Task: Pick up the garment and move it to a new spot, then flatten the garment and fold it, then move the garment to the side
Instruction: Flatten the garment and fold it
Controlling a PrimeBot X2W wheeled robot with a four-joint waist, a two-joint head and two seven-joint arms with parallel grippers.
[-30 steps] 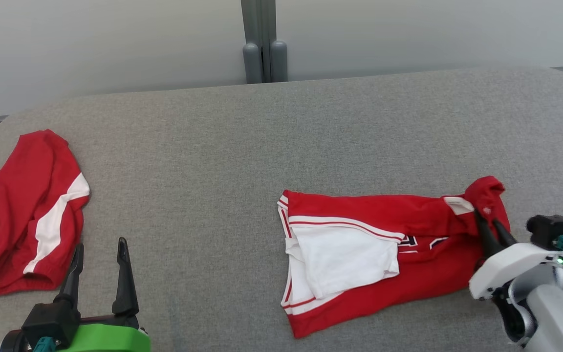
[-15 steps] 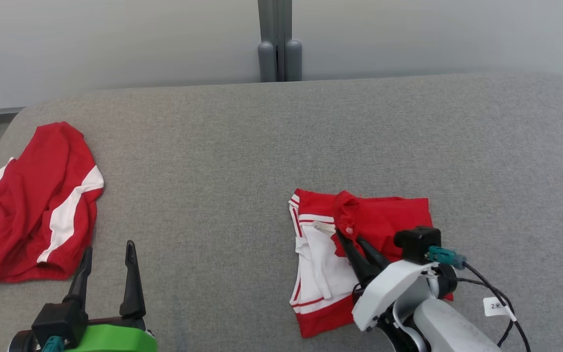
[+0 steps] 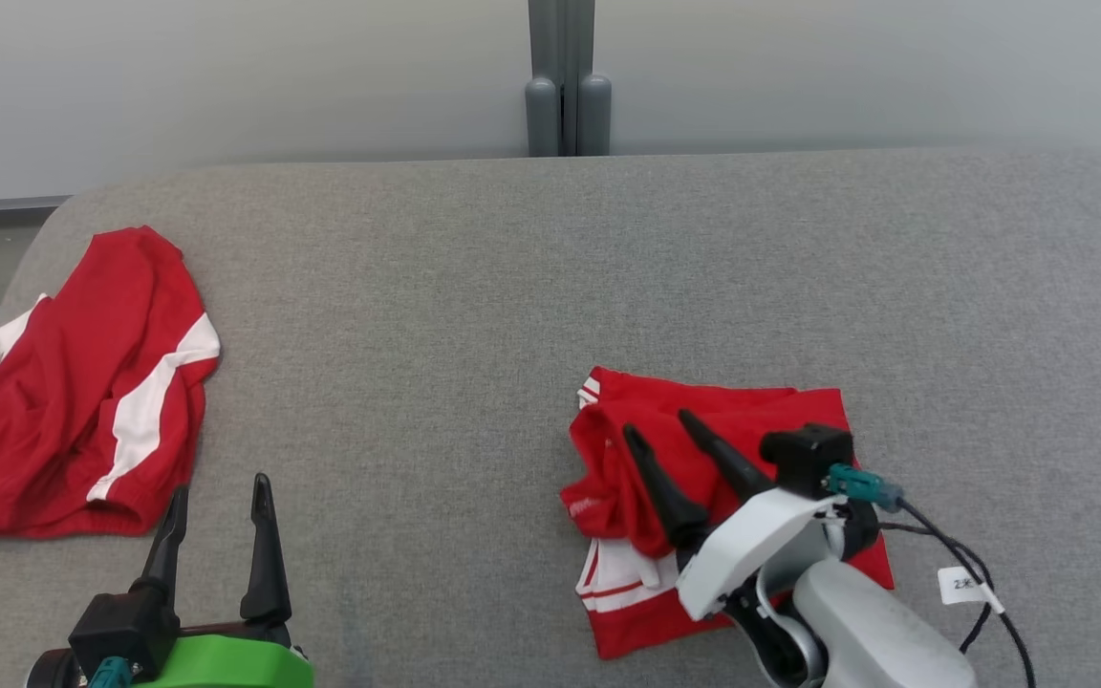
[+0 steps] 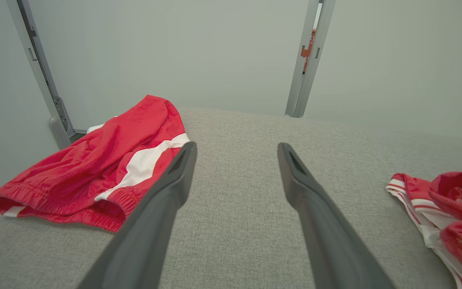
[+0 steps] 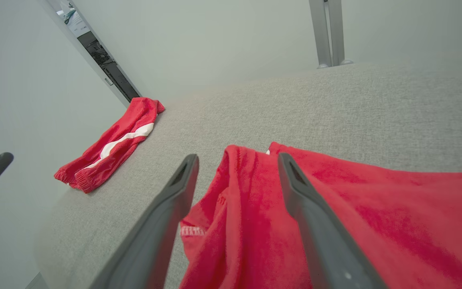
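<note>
Item: we are seeing the folded red-and-white fabric garment [image 3: 780, 420] lying at five o'clock on the grey cloth-covered worktop [image 3: 474, 287]. The right claw [image 3: 658, 424] is hanging released, its fingers spread over the garment's bunched red fold. The left claw [image 3: 219, 486] is standing released at seven o'clock. A second red cloth garment with a white stripe [image 3: 82, 382] is lying at nine o'clock.

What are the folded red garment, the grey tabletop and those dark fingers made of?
Garment: soft matte knit, likely sports jersey; it slumps in folds. Tabletop: grey woven cloth cover, speckled weave showing. Fingers: probably matte dark plastic, smooth and rigid.
</note>
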